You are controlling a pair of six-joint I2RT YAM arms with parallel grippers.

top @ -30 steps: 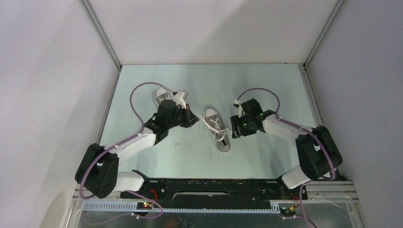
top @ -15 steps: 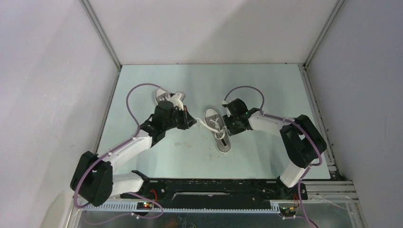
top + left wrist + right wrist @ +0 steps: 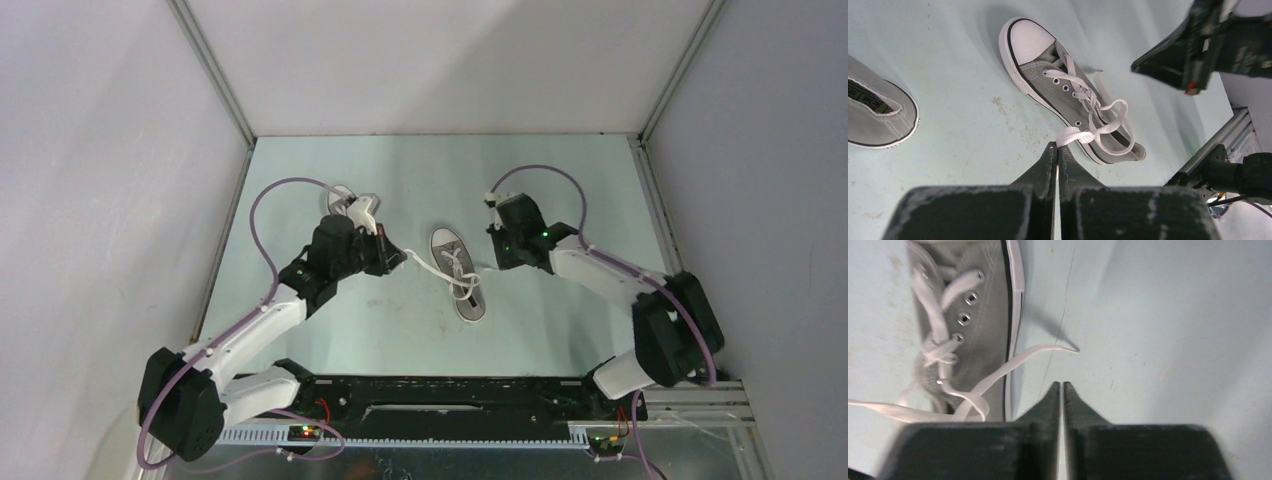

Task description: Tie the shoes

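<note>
One grey shoe [image 3: 459, 277] with a white toe cap lies mid-table, its toe pointing away from the arm bases and its laces loosely crossed. My left gripper [image 3: 399, 258] is just left of it, shut on the end of a white lace [image 3: 1075, 136] that runs slack to the shoe [image 3: 1063, 92]. My right gripper [image 3: 497, 262] hovers off the shoe's right side, shut with nothing between its fingers [image 3: 1061, 385]. The other lace end [image 3: 1040, 352] lies loose on the table ahead of it, beside the shoe [image 3: 975, 315]. The second shoe [image 3: 344, 200] sits behind my left arm, half hidden.
The pale green table [image 3: 560, 180] is boxed in by white walls with metal corner posts. A black base rail [image 3: 450, 385] runs along the near edge. Purple cables [image 3: 285, 190] loop above both wrists. The second shoe's heel [image 3: 875, 122] shows at the left of the left wrist view.
My right gripper has shut from open and drawn back to the right of the shoe, holding nothing. My left arm has shifted slightly left, still gripping the lace.
</note>
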